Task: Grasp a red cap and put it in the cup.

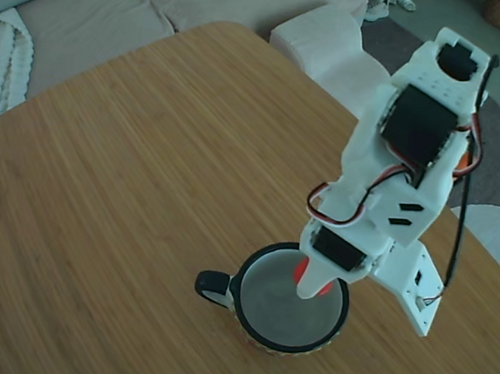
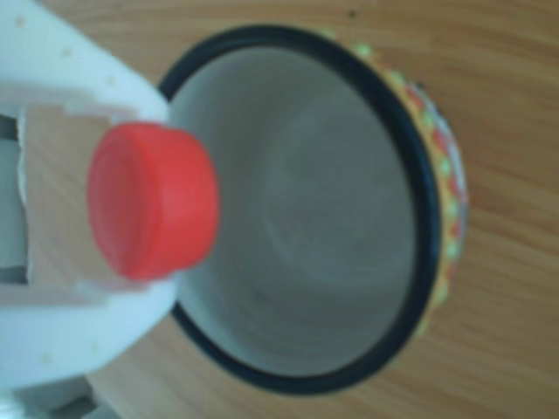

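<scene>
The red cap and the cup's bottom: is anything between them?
Nothing. In the other view the red cap, held in the gripper, hangs over the cup, whose inside is bare.

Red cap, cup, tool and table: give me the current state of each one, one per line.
Red cap: gripped in the tool, held over the cup's mouth, not yet inside.
Cup: upright on the table, nothing inside it.
Tool: shut on the red cap, above the cup's rim.
Table: bears only the cup.
</scene>
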